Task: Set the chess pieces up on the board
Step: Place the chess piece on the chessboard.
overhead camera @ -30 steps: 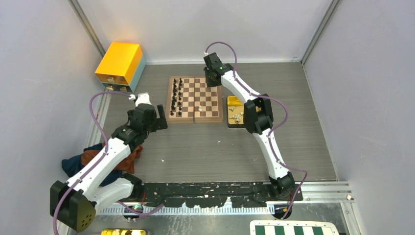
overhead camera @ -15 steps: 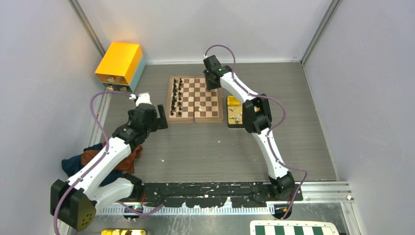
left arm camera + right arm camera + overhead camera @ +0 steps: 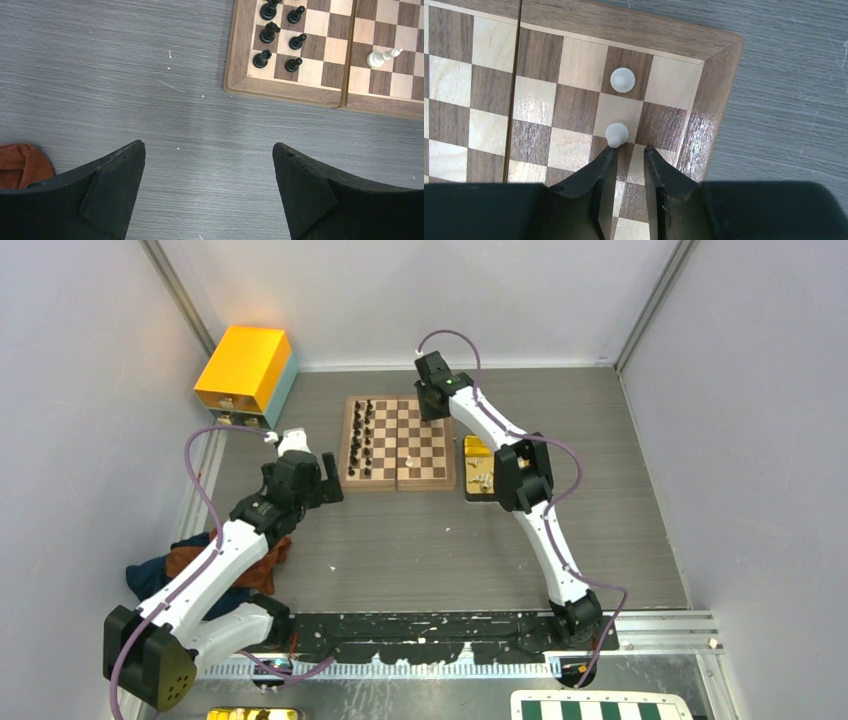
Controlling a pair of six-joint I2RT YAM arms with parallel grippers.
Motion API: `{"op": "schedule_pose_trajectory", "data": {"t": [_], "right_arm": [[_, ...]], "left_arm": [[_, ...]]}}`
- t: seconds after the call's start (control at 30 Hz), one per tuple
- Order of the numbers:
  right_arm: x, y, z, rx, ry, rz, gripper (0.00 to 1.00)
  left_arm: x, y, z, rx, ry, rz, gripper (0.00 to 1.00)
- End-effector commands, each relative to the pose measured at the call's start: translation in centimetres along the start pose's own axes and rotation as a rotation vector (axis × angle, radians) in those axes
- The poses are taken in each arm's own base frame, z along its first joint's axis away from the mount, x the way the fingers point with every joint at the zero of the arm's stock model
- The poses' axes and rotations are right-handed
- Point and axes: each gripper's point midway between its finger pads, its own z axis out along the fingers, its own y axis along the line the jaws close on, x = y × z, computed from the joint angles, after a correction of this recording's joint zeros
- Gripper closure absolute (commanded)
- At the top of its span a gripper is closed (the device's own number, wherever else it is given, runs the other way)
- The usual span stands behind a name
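Above: hovering the right gripper point(image 3: 432, 410) over the far right corner of the board point(image 3: 400, 484), black pieces point(image 3: 362, 438) ranked left. Left wrist: left gripper point(image 3: 208, 147) spread wide, empty, short of the frame. Right wrist: fingertips narrowly apart, clasping nothing, seemingly touching a white pawn point(image 3: 617, 134). Placing whites, it looks like; next, likely backing off without toppling it.

The left arm point(image 3: 215, 560) rises from its base at the near left corner of the table point(image 3: 420, 550) and reaches forward along the left side, its forearm sloping up toward the middle. The left gripper point(image 3: 207, 150) points down with its jaws spread wide, and nothing is between its fingers point(image 3: 117, 185).

The right arm point(image 3: 550, 540) climbs from the near edge to a bent elbow, then stretches toward the far edge. The right gripper point(image 3: 628, 150) points down, its fingers point(image 3: 601, 175) a narrow gap apart with nothing between them.
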Motion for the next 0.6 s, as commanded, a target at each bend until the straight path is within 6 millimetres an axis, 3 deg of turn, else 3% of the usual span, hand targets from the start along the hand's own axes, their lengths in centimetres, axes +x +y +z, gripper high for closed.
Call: {"op": "schedule_pose_trajectory", "data": {"t": [0.0, 0.57], "right_arm": [[-2.43, 0.08, -0.63, -0.018, -0.064, 0.018, 0.68], [-2.84, -0.72, -0.17, -0.034, -0.070, 0.038, 0.68]], "left_arm": [[-2.38, -0.54, -0.06, 0.006, -0.078, -0.007, 0.00], [-2.63, -0.71, 0.28, 0.001, -0.077, -0.001, 0.00]]}}
